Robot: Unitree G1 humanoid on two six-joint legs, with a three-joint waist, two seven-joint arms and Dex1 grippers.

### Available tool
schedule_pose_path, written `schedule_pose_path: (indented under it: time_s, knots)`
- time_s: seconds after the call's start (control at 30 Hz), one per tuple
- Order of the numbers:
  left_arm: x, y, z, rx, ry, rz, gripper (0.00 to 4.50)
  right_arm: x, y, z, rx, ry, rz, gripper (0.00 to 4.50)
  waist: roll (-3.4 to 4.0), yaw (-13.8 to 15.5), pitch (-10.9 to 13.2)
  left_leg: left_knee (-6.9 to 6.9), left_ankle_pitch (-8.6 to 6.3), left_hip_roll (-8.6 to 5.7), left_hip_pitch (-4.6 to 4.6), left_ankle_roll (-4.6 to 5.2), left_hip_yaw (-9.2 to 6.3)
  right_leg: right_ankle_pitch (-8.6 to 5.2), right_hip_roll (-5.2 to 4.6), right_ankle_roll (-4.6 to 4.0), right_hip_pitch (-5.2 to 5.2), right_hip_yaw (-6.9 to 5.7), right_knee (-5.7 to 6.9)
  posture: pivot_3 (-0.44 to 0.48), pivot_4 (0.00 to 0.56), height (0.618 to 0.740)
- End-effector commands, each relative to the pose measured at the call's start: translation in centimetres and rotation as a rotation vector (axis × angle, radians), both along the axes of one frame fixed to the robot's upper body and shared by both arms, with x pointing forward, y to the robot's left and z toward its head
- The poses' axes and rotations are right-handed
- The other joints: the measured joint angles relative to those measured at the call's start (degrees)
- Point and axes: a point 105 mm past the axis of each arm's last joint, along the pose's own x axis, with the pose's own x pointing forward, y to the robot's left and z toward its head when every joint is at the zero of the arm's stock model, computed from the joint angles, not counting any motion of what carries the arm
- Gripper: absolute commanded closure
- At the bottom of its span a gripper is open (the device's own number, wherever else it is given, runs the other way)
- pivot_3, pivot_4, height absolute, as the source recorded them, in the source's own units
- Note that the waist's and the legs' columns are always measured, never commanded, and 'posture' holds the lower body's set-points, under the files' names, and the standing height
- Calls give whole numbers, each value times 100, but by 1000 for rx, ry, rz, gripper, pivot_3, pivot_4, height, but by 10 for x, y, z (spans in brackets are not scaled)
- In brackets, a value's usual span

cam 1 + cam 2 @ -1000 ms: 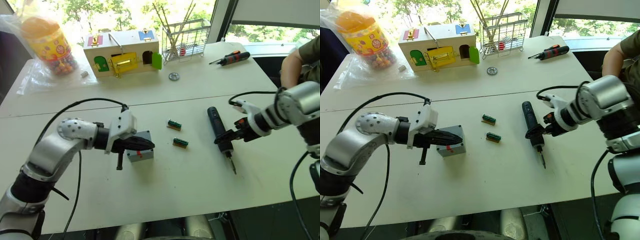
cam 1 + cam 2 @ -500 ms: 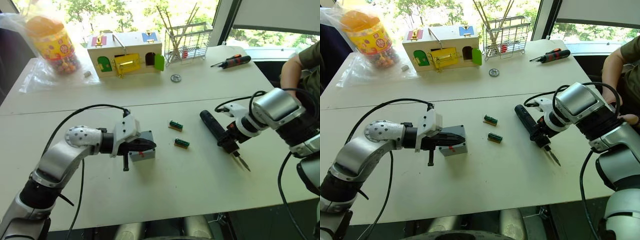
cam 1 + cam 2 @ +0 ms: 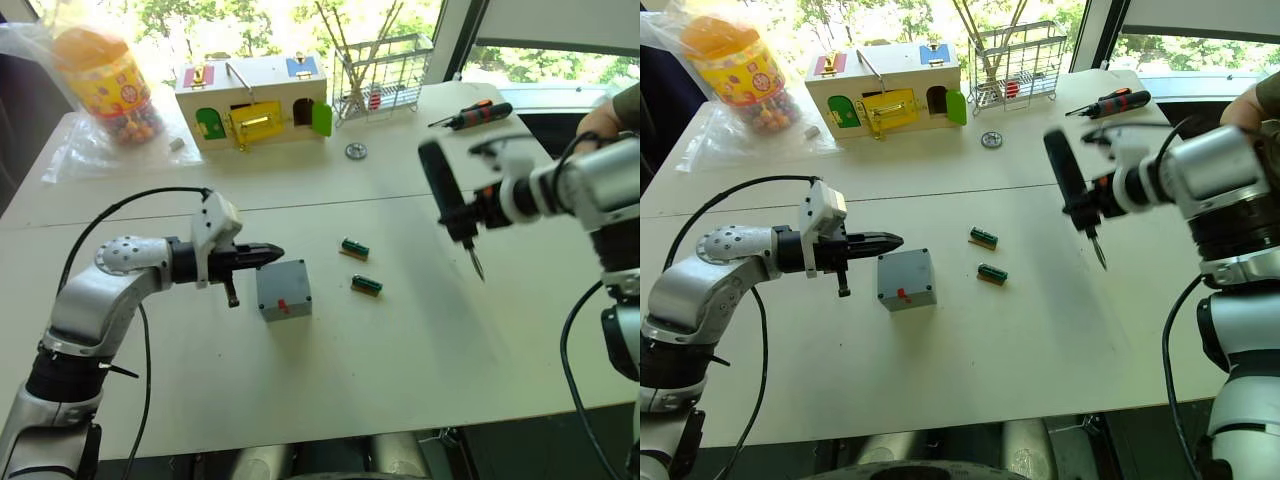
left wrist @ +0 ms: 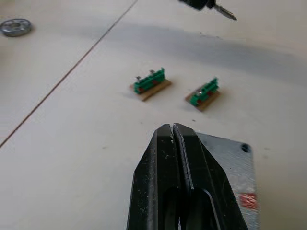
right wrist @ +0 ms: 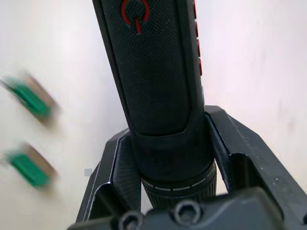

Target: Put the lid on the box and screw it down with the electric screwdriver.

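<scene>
Right tool (image 3: 462, 212) pinching electric screwdriver (image 3: 447, 195) near bit end, held above bench (image 3: 400, 350) at right centre of frame, bit down.

Left tool (image 3: 262, 253) pressed together, empty, just left of box (image 3: 283, 290) at frame centre.

Lid (image 4: 229, 153) sits on box, corner hole visible; screws not discernible.

Judgement: driver stiff, textured body, light; grip secure. Box small, light plastic, may slide or spin under bit; brace its side.

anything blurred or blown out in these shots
Right wrist view: the two green parts are motion-smeared, while the screwdriver stays sharp. Eye views: the windows are blown out. Left wrist view: the gripper is sharp, the washer soft.
</scene>
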Motion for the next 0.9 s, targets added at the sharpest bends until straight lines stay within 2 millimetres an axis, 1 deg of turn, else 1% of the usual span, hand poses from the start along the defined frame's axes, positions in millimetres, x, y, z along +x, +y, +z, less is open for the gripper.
schedule_pose_path:
  time_s: [0.03,0.07,0.1,0.2,0.23,0.3,0.4,0.5,0.6,0.73,0.77,0.83,0.87,0.9]
  knots:
    - [2,10,16,-11,-81,47,4500,-16,40,85,366,-517,151,2803,-6,-82,-2,-2,0,6,-3,-1,0,1,1,-2,-5,-5,1,0,150,740]
    - [3,11,18,-29,-71,59,4500,-24,48,93,474,-587,165,2803,-6,-129,-2,-5,1,10,-4,-2,-1,1,3,-2,-5,-7,2,0,150,740]
    - [3,12,20,-47,-58,68,4500,-31,56,96,555,-627,174,2803,-5,-170,-2,-6,1,13,-4,-3,3,1,4,-2,-8,-6,11,0,150,740]
    - [-4,11,20,-65,8,52,4500,-49,95,77,702,-645,231,2803,-5,-223,-2,8,10,13,-4,-18,-1,1,3,-3,-16,-5,60,0,150,740]
    - [-8,10,21,-86,42,35,4247,-52,104,70,751,-647,233,2803,-5,-226,-2,16,11,8,-4,-19,-2,1,3,-3,-14,-5,62,0,150,740]
    - [-13,10,21,-100,78,25,3594,-52,114,59,828,-633,201,2803,-4,-229,-2,26,12,2,-3,-20,-4,1,5,-3,-12,-3,64,0,150,740]
    - [-24,16,12,-32,114,40,2173,-53,132,40,844,-628,179,2803,-2,-262,-2,24,12,-6,-3,-20,-5,1,3,-3,-15,1,69,0,150,740]
    - [-35,16,4,10,136,36,2173,-56,143,25,805,-651,183,2803,-2,-287,-1,8,12,-7,-2,-20,-6,1,3,-3,-21,1,70,0,150,740]
    - [-41,17,-8,46,139,54,2173,-60,155,12,771,-657,217,2803,-1,-300,-1,4,12,-6,1,-20,-5,1,4,-3,-23,2,68,0,150,740]
    - [-36,18,-15,41,109,106,2173,-67,170,6,767,-655,282,2803,-1,-265,-1,4,18,-3,6,-30,-5,0,7,-4,-22,4,66,0,150,740]
    - [-35,18,-18,34,108,116,2406,-69,175,5,772,-649,302,2803,-1,-259,-1,4,19,-3,6,-31,-6,0,8,-5,-21,3,66,0,150,740]
    - [-34,18,-20,27,107,122,3008,-72,180,4,777,-644,327,2803,-1,-266,-1,4,19,-3,10,-31,-6,0,8,-5,-17,3,66,0,150,740]
    - [-34,17,-21,23,108,120,3514,-74,183,3,772,-644,343,2803,-1,-266,-1,3,19,-4,10,-31,-6,0,7,-5,-18,3,66,0,150,740]
    - [-35,15,-21,20,107,113,3514,-76,186,2,770,-640,355,2803,-1,-265,-1,2,18,-4,10,-31,-6,0,7,-5,-18,3,66,0,150,740]
